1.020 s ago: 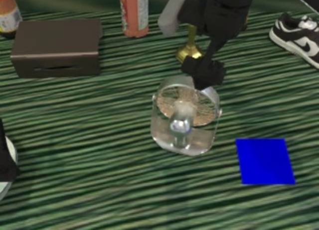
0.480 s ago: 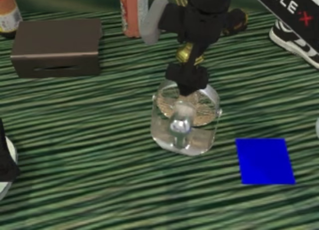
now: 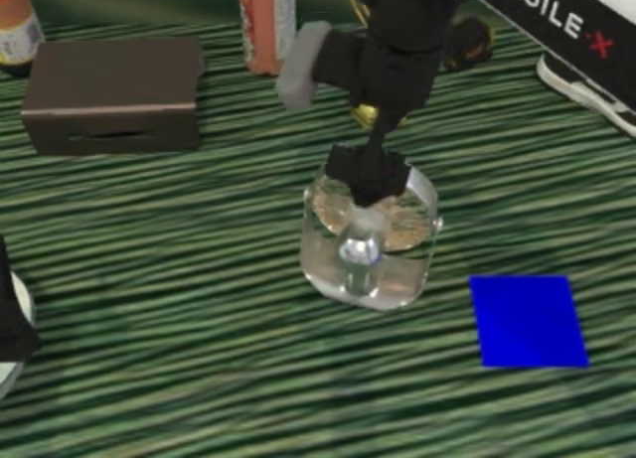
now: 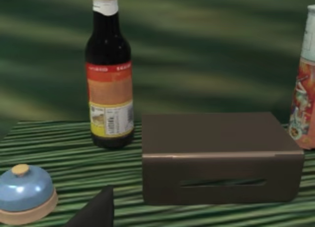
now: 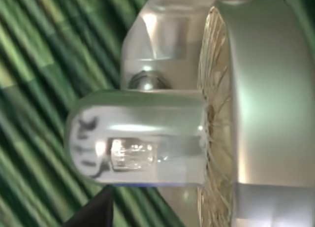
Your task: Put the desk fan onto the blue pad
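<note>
The blue pad (image 3: 528,320) lay flat on the green striped table (image 3: 199,379), nearest the camera, at about 4 o'clock from the desk fan (image 3: 369,241), a little apart. The fan stood near the table's middle. The right gripper (image 3: 367,175) sat right over the fan's top rim; I cannot tell if its fingers were open or closed. The white arm read "AGILE X". Farther back, at 10 o'clock, sat a brown box (image 3: 112,92), then a dark bottle (image 4: 109,72); its label words were too small to read. The left gripper (image 3: 10,324) rested at the left edge.
</note>
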Action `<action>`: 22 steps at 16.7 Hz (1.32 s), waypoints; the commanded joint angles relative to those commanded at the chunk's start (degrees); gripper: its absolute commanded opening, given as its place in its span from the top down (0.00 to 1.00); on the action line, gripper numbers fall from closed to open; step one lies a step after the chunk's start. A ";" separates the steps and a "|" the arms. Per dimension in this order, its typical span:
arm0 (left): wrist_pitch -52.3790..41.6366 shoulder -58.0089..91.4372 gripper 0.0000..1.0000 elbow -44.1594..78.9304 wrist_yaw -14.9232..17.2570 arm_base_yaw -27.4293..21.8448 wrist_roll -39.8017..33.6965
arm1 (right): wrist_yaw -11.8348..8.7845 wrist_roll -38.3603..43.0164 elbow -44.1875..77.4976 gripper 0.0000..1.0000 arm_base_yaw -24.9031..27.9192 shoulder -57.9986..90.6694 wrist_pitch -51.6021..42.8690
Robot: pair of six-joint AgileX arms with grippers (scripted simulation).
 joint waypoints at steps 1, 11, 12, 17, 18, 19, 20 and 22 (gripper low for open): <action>0.00 0.00 0.00 0.00 0.00 0.00 0.00 | 0.00 0.08 -2.54 0.00 0.07 -0.50 1.92; 0.00 0.00 0.00 0.00 0.00 0.00 0.00 | 0.00 0.29 -9.08 0.15 0.30 -1.75 7.41; 0.00 0.00 0.00 0.00 0.00 0.00 0.00 | 0.00 0.29 -9.08 0.23 0.30 -1.75 7.41; 0.00 0.00 0.00 0.00 0.00 0.00 0.00 | 0.00 0.29 -9.08 0.60 0.30 -1.75 7.41; 0.00 0.00 0.00 0.00 0.00 0.00 0.00 | 0.00 0.29 -9.08 0.68 0.30 -1.75 7.41; 0.00 0.00 0.00 0.00 0.00 0.00 0.00 | 0.00 0.29 -9.08 0.75 0.30 -1.75 7.41; 0.00 0.00 0.00 0.00 0.00 0.00 0.00 | 0.00 0.29 -9.08 0.83 0.30 -1.75 7.41; 0.00 0.00 0.00 0.00 0.00 0.00 0.00 | 0.00 0.29 -9.08 0.98 0.30 -1.75 7.41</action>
